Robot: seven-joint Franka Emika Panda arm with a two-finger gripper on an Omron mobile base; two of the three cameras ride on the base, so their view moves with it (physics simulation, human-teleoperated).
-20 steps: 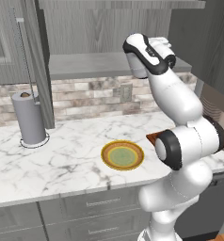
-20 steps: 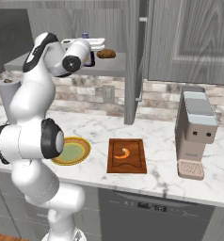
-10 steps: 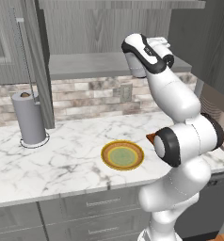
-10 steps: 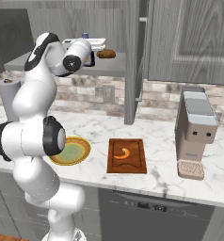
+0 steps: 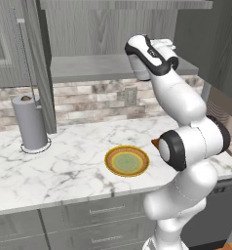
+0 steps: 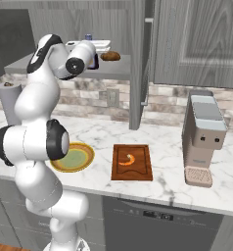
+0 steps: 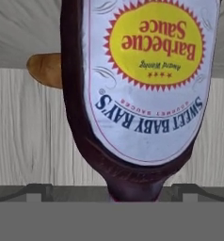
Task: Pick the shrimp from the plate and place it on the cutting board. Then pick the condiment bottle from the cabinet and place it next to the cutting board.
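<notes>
Seemingly upside down on camera, the condiment bottle (image 7: 142,89) runs lengthwise vertically.

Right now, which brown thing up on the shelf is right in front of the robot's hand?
The condiment bottle, dark with a pale label reading Barbecue Sauce. It stands between the open gripper's fingertips, while the rounded brown lump sits behind it, off to one side.

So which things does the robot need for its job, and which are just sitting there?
Needed: shrimp, cutting board, plate, condiment bottle, cabinet.

Just there: paper towel roll, coffee machine, brown lump on the shelf.
</notes>
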